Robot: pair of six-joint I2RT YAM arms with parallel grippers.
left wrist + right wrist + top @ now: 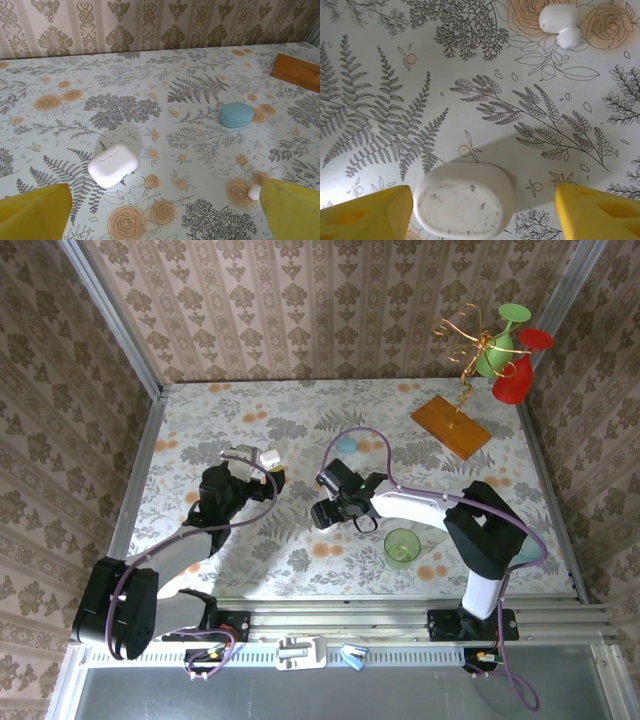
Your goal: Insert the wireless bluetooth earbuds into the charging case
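- The floral table [200, 420] is carrying everything.
- The left gripper [162, 196] is hanging wide open near a closed white case [113, 165], with a pale-blue case [236, 114] lying farther off.
- The right gripper [482, 190] is spreading wide around a speckled white case [464, 200].
- Some white earbuds [555, 19] are lying loose beyond it, and a single earbud [255, 192] is sitting just beside the left gripper's finger.

Left arm [185, 552], right arm [418, 506]: white links, black joint housings and bases. Purple cable [352, 431] loops behind left pincer [262, 464] and right pincer [320, 500]. Fingers [31, 216] yellow, blocky, flat-faced
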